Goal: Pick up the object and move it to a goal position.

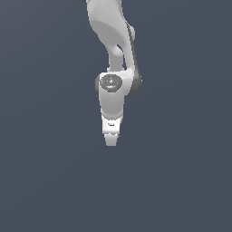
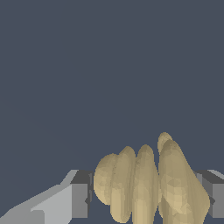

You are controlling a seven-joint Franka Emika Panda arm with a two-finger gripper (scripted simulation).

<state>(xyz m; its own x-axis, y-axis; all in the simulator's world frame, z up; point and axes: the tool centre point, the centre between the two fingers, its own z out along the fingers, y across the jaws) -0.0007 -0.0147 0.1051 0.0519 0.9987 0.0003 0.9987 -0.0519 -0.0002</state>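
In the wrist view the object (image 2: 144,188), a tan-yellow lumpy blob with several rounded ridges, fills the space between my two fingers. The gripper (image 2: 146,194) is shut on it: the dark pad of one grey finger (image 2: 76,199) meets one side and the other finger (image 2: 215,197) presses the opposite side. In the exterior view the white arm hangs down from the top and the gripper (image 1: 110,141) is seen edge-on, pointing downward. The object is hidden there behind the fingers.
A plain dark blue-grey surface fills both views around the arm, with no other objects, edges or containers showing.
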